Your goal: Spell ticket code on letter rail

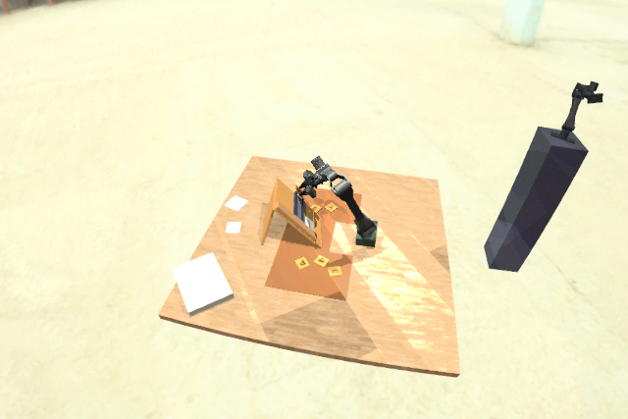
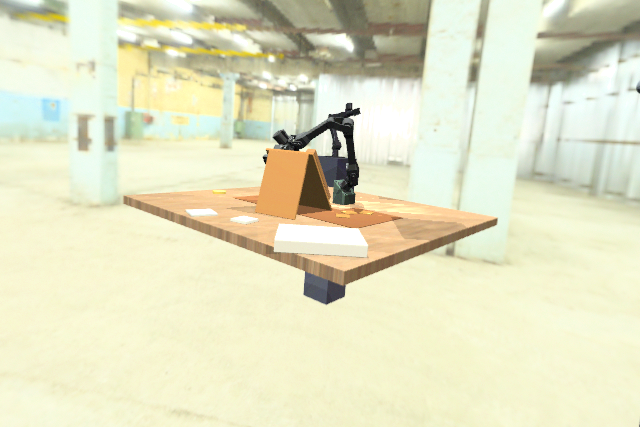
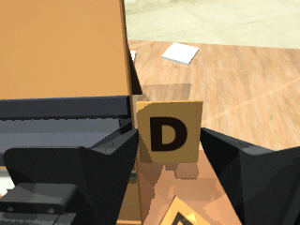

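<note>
My gripper (image 3: 168, 132) is shut on the D tile (image 3: 191, 110), its letter upright in the wrist view. The tile is just right of the open end of the dark rail (image 3: 61, 108) (image 1: 300, 205), slightly below the rail's upper lip. The visible stretch of rail shows no tile. The orange board (image 1: 284, 197) (image 2: 281, 182) leans like an easel. A tile (image 1: 301, 262), a second tile (image 1: 321, 260) and a third tile (image 1: 335, 271) lie near the board's front end. Two tiles (image 1: 331, 207) (image 1: 316, 208) lie under the arm. The ticket's print is unreadable.
A thick white block (image 1: 202, 283) (image 2: 320, 239) and two thin white squares (image 1: 235, 202) (image 1: 233, 227) lie behind the board. A yellow piece (image 2: 219, 191) lies near the counter's far edge. A second arm (image 1: 572, 110) stands on a dark pedestal off the counter.
</note>
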Tool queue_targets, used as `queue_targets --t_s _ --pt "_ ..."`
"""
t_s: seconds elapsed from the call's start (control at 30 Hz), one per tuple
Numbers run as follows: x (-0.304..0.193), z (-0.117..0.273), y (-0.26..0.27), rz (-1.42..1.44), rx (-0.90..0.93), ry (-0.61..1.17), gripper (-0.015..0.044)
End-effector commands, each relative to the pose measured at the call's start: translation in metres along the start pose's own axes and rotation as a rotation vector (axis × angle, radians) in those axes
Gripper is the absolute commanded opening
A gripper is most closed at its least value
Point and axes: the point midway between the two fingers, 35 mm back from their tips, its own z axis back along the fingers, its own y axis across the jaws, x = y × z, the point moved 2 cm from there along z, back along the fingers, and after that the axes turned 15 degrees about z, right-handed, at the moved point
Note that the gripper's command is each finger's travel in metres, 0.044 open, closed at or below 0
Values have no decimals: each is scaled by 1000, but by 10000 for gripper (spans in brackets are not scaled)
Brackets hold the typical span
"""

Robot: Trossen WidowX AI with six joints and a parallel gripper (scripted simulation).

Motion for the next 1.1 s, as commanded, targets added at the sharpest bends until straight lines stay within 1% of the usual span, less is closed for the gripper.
queue_targets --t_s 0.0,1.07 --pt "1 0 4 -2 -2 1 0" --pt "5 0 19 -3 -1 1 0"
